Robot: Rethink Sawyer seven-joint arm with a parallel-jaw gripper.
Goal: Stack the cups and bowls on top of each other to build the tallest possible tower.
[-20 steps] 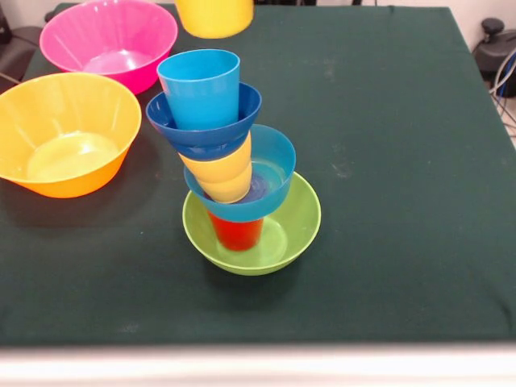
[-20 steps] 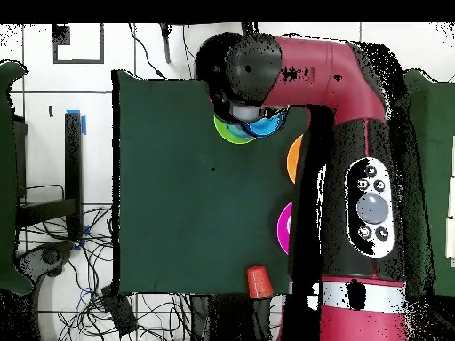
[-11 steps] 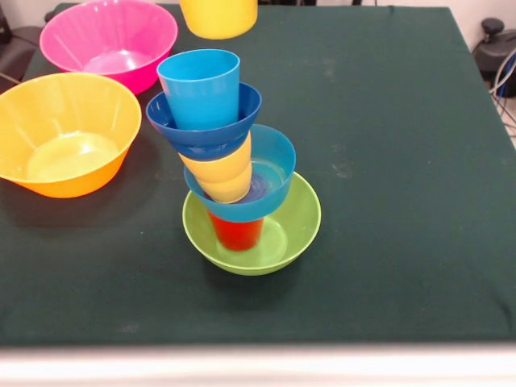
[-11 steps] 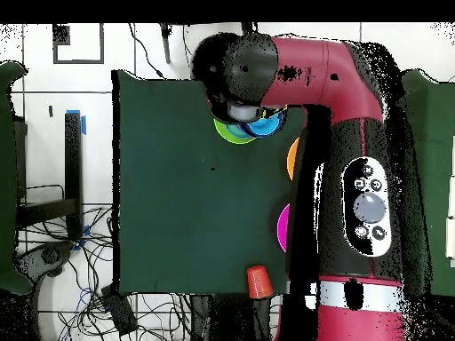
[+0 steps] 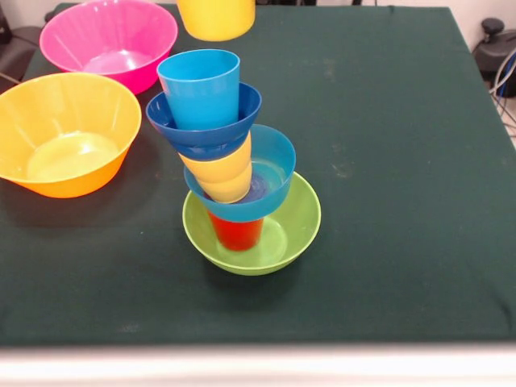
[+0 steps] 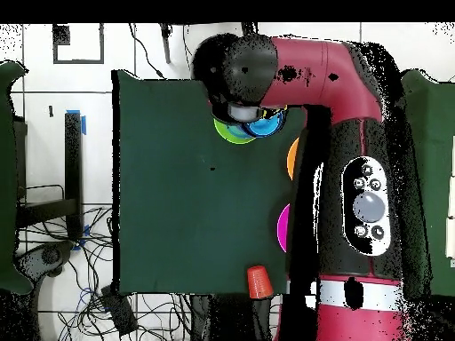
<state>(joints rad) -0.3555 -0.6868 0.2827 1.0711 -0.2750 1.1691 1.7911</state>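
Front view: a yellow glossy plastic cup [image 5: 215, 18] hangs at 12 o'clock above the leaning multicolour tower [image 5: 234, 169]; gripper's grip unseen, cannot tell.

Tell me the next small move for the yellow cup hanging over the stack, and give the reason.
Probably ease the yellow cup straight down toward the light blue cup that tops the tower. It hangs above and apart from that cup, roughly in line with it. Go gently, since the tower leans.
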